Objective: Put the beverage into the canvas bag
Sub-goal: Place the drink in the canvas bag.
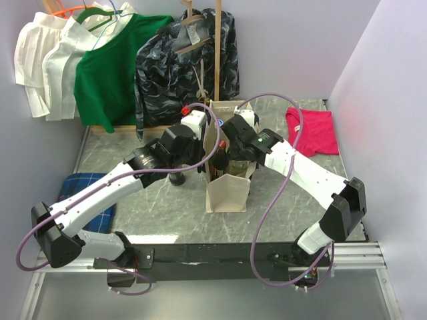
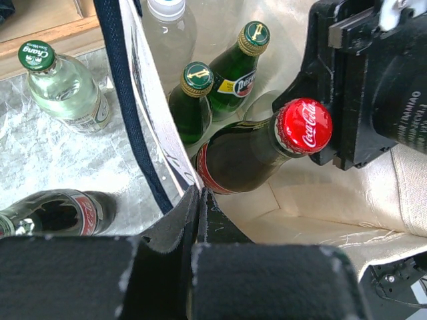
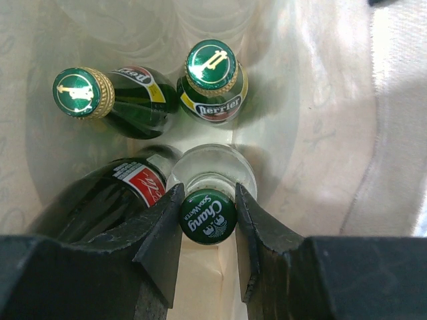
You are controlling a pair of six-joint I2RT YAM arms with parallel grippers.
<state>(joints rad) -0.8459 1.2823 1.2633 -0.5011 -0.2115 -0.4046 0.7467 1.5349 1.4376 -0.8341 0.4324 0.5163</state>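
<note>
The cream canvas bag [image 1: 228,190] stands upright mid-table, its navy handle [image 2: 127,100] running along the left rim. My left gripper [image 2: 199,193] is shut on that rim's fabric and holds the mouth apart. My right gripper [image 3: 208,215] reaches down inside the bag [image 3: 320,100], shut on the green cap of a clear Chang soda-water bottle [image 3: 213,167]. Beside that bottle, inside the bag, are two green Perrier bottles [image 3: 207,80] and a leaning Coca-Cola bottle [image 2: 253,150] with a red cap. In the left wrist view the right gripper's body [image 2: 363,80] hides the held bottle.
Outside the bag's left wall, another Chang bottle [image 2: 63,87] stands on the marble table [image 1: 293,193] and a Coca-Cola bottle [image 2: 57,213] stands upright. Hanging clothes [image 1: 113,67] line the back. A red cloth [image 1: 312,130] lies back right, a blue one [image 1: 83,190] at the left.
</note>
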